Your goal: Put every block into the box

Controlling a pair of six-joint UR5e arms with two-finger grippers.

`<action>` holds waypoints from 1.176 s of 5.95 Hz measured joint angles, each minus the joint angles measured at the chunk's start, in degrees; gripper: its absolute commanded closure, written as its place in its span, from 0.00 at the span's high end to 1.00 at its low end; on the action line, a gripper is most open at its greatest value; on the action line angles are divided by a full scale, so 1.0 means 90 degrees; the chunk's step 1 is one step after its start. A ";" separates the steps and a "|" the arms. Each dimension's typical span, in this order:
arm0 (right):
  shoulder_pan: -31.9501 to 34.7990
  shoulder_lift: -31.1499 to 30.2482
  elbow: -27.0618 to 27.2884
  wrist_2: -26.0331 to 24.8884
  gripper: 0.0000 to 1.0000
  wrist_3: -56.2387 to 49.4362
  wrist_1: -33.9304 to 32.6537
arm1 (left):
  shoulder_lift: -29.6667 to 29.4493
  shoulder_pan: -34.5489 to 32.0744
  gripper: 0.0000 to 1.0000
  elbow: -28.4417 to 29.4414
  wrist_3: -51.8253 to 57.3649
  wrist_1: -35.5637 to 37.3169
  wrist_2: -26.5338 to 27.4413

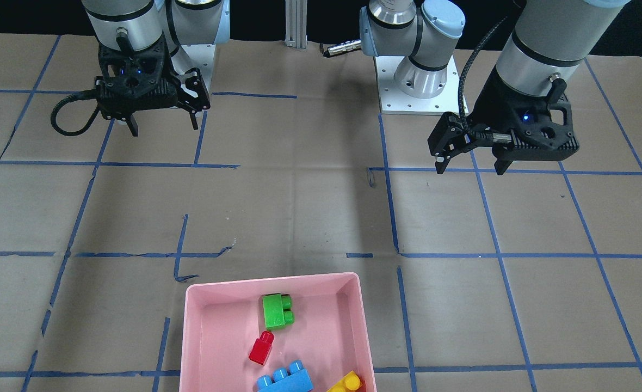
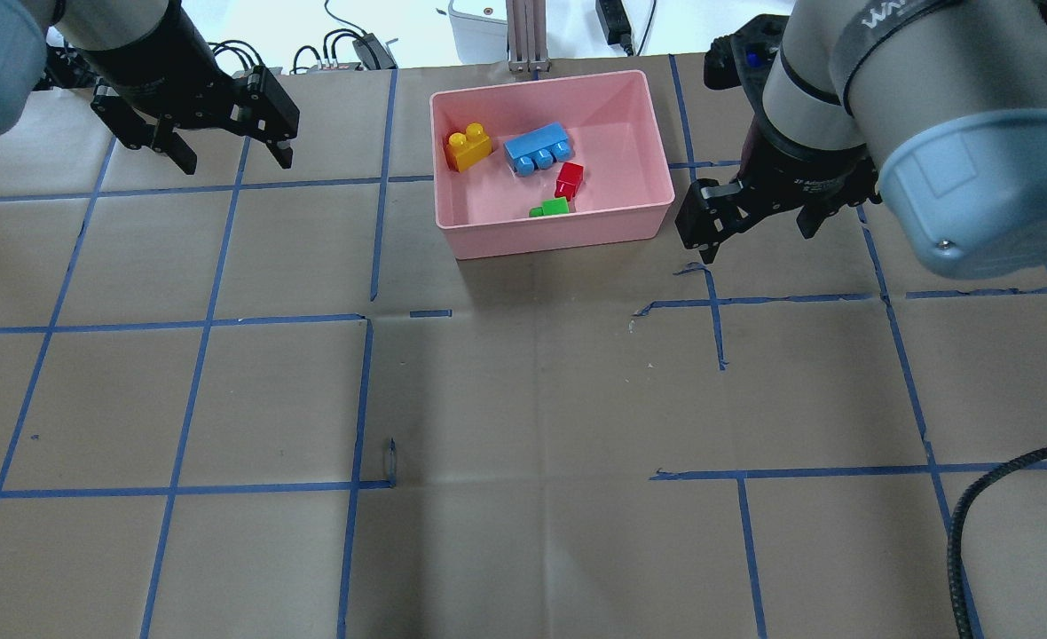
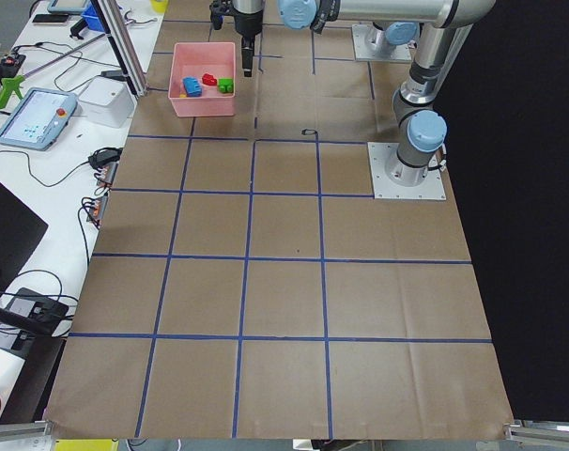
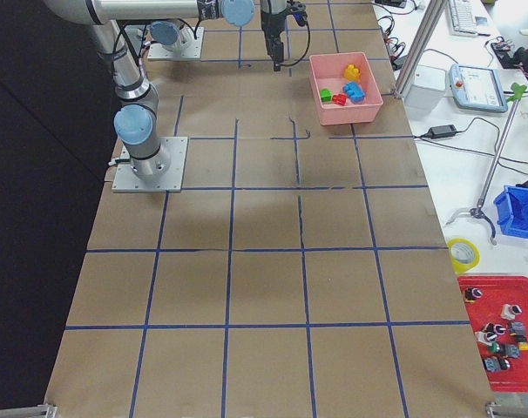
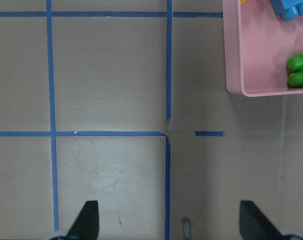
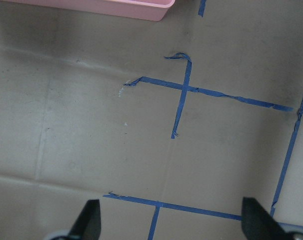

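Blocks (image 2: pixel 537 149) all four inside box (image 2: pixel 554 238). Left tool (image 1: pixel 469 170), right tool (image 1: pixel 164 129) both wide open, empty. Risk: low arm swing could clip box wall.

We see the box (image 2: pixel 623 133) open on top; in the overhead view, blocks (image 2: pixel 537 148) occupy its left and middle, its right end bare.
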 measured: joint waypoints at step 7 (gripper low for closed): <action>0.0026 0.0039 -0.0162 0.0177 1.00 0.0007 -0.0002 | -0.0026 0.0002 1.00 -0.0018 0.0010 0.0011 0.0000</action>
